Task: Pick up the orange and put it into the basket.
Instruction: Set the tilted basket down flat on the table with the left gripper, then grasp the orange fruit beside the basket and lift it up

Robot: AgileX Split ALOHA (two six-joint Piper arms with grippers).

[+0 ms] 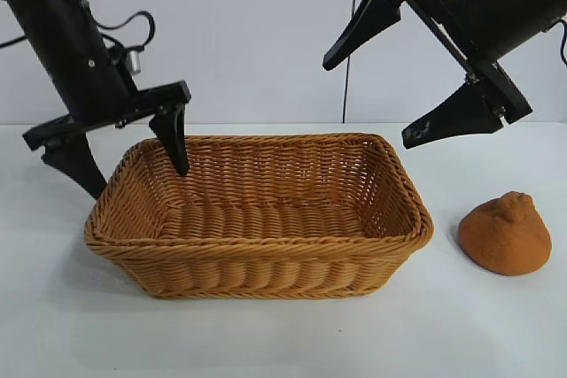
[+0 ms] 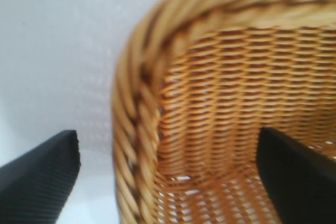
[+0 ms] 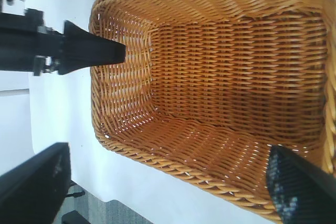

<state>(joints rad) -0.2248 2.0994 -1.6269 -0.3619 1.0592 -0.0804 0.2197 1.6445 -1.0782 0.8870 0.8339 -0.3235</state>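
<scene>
At the left of the exterior view, the left gripper (image 1: 133, 161) hangs low over the left end of the basket (image 1: 266, 263), with its fingers spread wide and the basket's end wall between them. One finger (image 1: 80, 168) sits outside the basket wall, down toward the white table (image 1: 283, 343), and the other finger (image 1: 174, 137) dips just inside the braided rim, so the gripper straddles that end wall. The left wrist view shows the same thing: the woven rim and corner of the basket (image 2: 139, 129) run between the two dark fingertips (image 2: 39, 174), one over the bare table and one over the basket's inside. The basket stands in the middle of the table, long side toward the camera, and its woven floor is visible through the open top, with only weave in sight there. From the right wrist view, the basket (image 3: 220, 82) fills most of the picture, and the left gripper's finger (image 3: 92, 51) reaches over its far end. To the right and higher up, the right gripper (image 1: 403, 90) is raised well above the basket's right end, tilted, its fingers wide apart and holding nothing. Farther right, the orange (image 1: 505, 234) rests on the table, just beside the basket's right end but not touching it. It is below and a little to the right of the right gripper's lower finger (image 1: 452, 117), well clear of it, with its knobby bump pointing up.
</scene>
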